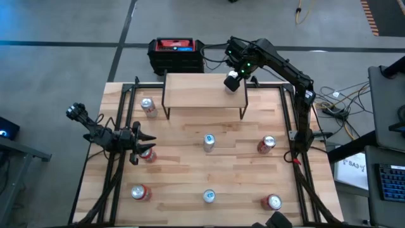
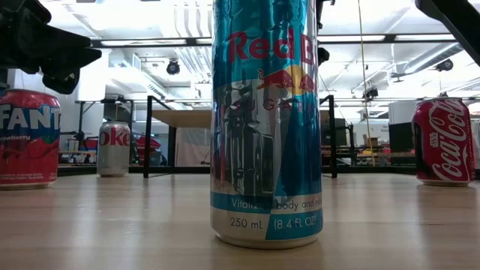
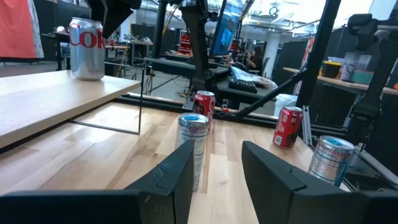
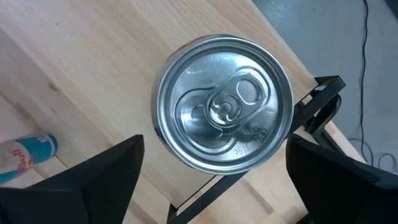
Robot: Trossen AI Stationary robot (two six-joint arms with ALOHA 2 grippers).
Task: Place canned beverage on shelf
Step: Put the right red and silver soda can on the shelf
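Closest to the low camera stands a tall blue and silver energy drink can [image 2: 266, 124], upright on the wooden table [image 1: 190, 161], with a pink soda can [image 2: 28, 139] at its 9 o'clock and a red cola can [image 2: 444, 141] at its 3 o'clock. From above, the shelf [image 1: 202, 90] sits at the table's 12 o'clock edge, its light board on thin black legs, and a black-and-red box [image 1: 176, 54] lies on the floor just beyond it. A silver cola can [image 4: 224, 102] stands upright on the shelf's board near the 3 o'clock end, close to the corner. Directly over that can hangs the right gripper [image 4: 214, 168]; its fingers are spread wide on either side of the lid with clear gaps showing, so the can is released and stands on its own. At the table's 9 o'clock side waits the left gripper [image 1: 140, 144], low over the boards beside a red can [image 1: 148, 154], its fingers partly open and holding nothing. 6 more cans stand apart on the table: 1 at 10 o'clock by the shelf leg [image 1: 149, 107], 2 near the middle [image 1: 209, 142], and 3 along the 6 o'clock edge [image 1: 209, 197].
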